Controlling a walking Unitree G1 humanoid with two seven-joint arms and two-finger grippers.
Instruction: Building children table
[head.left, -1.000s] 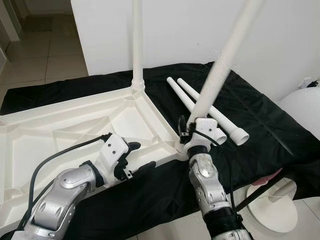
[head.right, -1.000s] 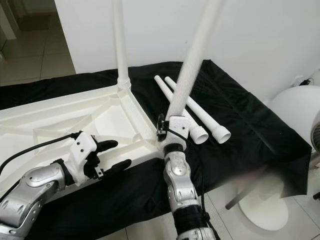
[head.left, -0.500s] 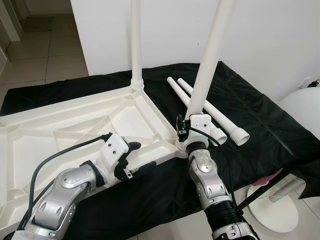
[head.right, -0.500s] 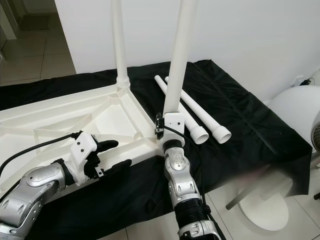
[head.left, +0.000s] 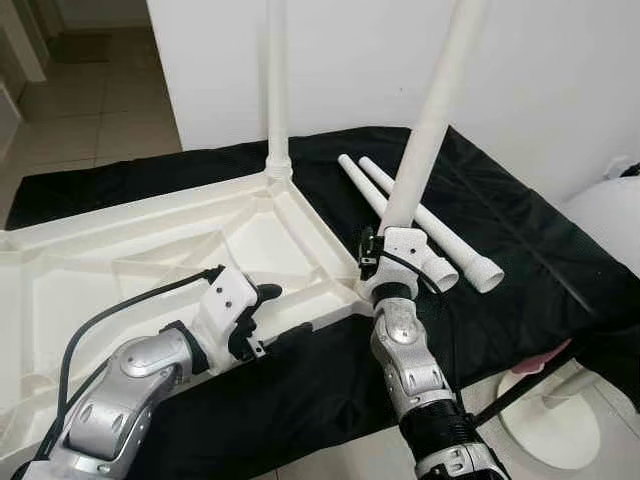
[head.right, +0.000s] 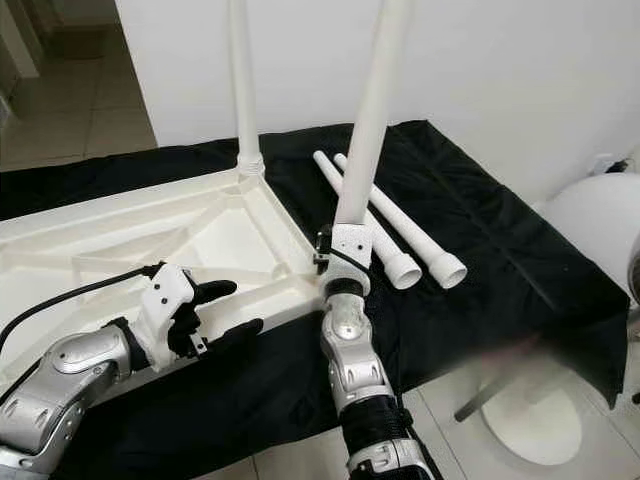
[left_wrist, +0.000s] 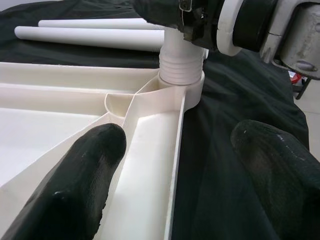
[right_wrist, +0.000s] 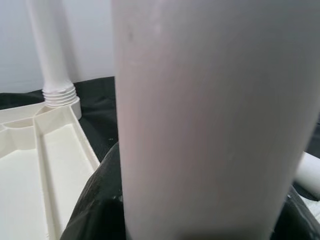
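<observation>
Brace the upturned tabletop (head.left: 120, 250) with the left gripper (head.left: 275, 312), fingers spread by its near rim, then straighten and twist home the leaning table leg (head.left: 425, 130) clenched in the right gripper (head.left: 385, 255) at the corner socket (left_wrist: 181, 82), leaving two spare legs (head.left: 425, 225) beyond.

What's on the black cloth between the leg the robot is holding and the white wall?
Two loose table legs lie side by side there on the black cloth, clear in both eye views. The right end effector grips the held leg.
</observation>
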